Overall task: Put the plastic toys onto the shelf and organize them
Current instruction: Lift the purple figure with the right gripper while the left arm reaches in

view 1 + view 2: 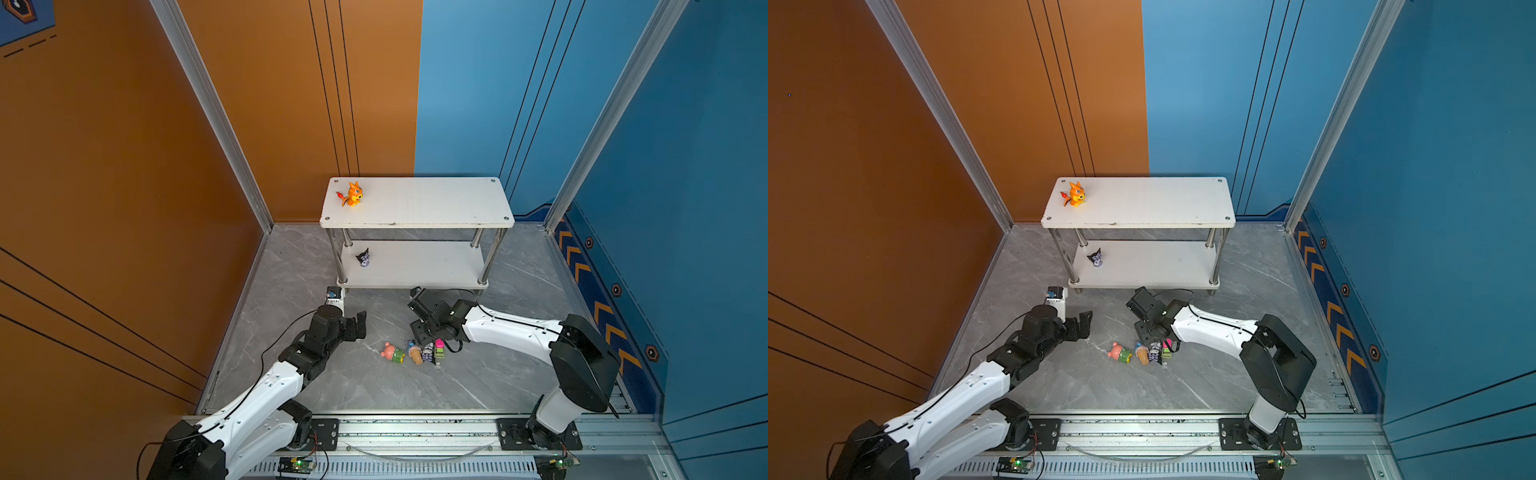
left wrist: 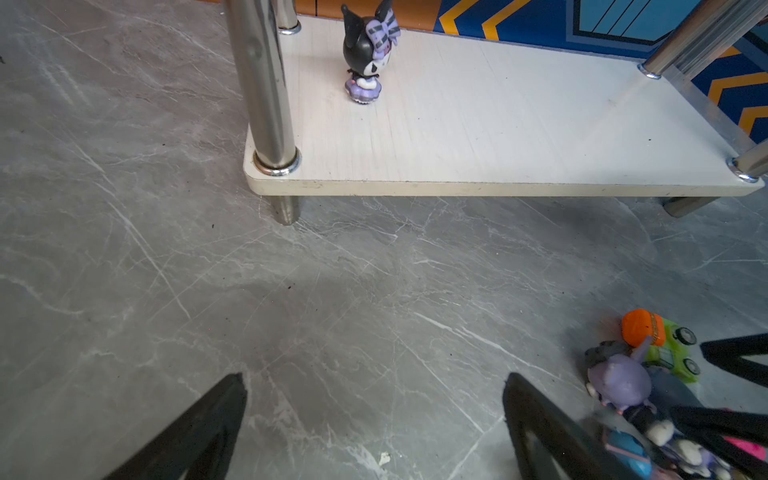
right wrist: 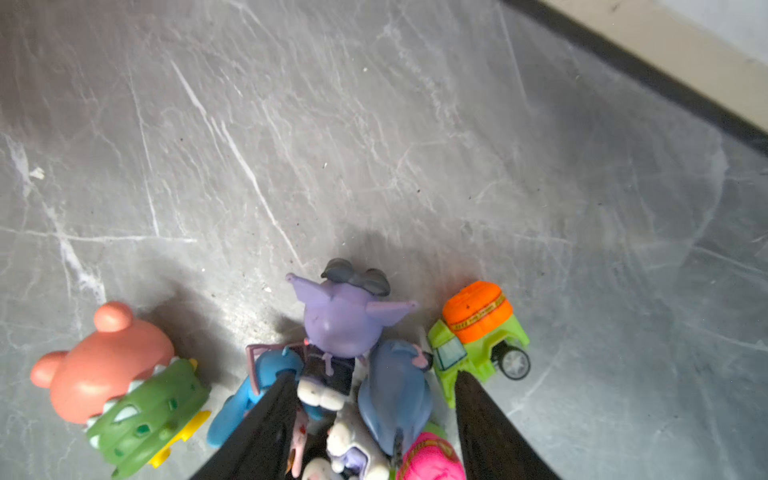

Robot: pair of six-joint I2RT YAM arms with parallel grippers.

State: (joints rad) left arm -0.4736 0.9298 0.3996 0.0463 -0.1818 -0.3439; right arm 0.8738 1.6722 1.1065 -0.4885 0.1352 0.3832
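Observation:
The shelf (image 1: 436, 203) stands at the back of the floor. An orange dragon (image 1: 352, 194) stands on its top board at the left end, and a black-purple imp (image 2: 370, 58) on its lower board. The other plastic toys lie bunched on the floor: pink bear (image 3: 104, 361), blue creature (image 3: 249, 386), purple imp (image 3: 345, 320), grey-blue donkey (image 3: 395, 386), orange car (image 3: 478, 328), pink car (image 3: 428, 461). My right gripper (image 3: 374, 376) points down into this bunch, open, its fingers straddling the imp and donkey. My left gripper (image 2: 374, 378) hovers open and empty over bare floor, left of the bunch.
A chrome leg (image 2: 266, 83) of the shelf stands just ahead of the left gripper. Orange wall (image 1: 124, 208) on the left and blue wall (image 1: 665, 208) on the right box the floor in. The arms' rail (image 1: 415, 428) runs along the front.

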